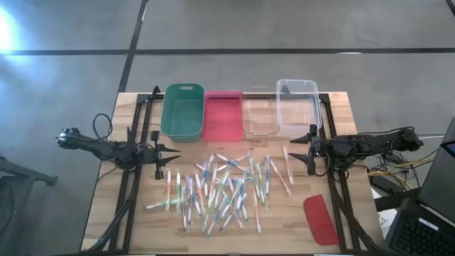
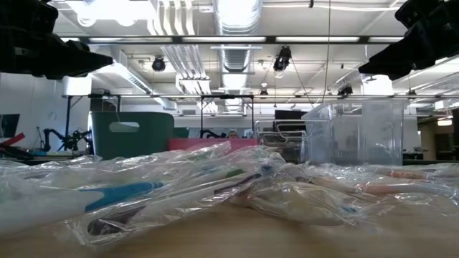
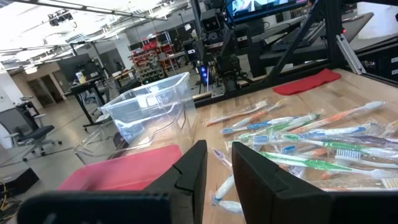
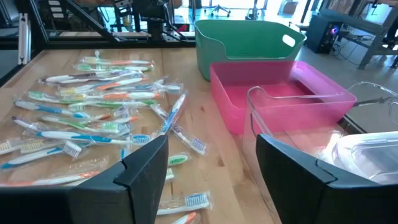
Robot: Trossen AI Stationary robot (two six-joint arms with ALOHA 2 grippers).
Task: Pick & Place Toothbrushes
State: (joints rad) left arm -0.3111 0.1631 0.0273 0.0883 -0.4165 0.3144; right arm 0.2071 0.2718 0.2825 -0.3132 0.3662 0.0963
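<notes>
green bin (image 1: pixel 183 112) | pink bin (image 1: pixel 222 116) | 2 clear bins (image 1: pixel 297 107) | toothbrushes (image 1: pixel 217 190) on table (image 1: pixel 135 220)

The scene was lit brightly from overhead ceiling lights (image 2: pixel 237 11), blown out white in the low view. Glare was seen on the floor (image 1: pixel 11 28) at the high view's edge. The nearest wrapped toothbrushes (image 2: pixel 143 193) were rendered blurred.

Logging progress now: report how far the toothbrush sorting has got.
Nothing looks done: the green bin, pink bin and both clear bins show no brushes inside. Nothing is in hand either: the left hand and right hand hang empty at the table's sides. Left to do: the whole toothbrushes pile on the table.
</notes>
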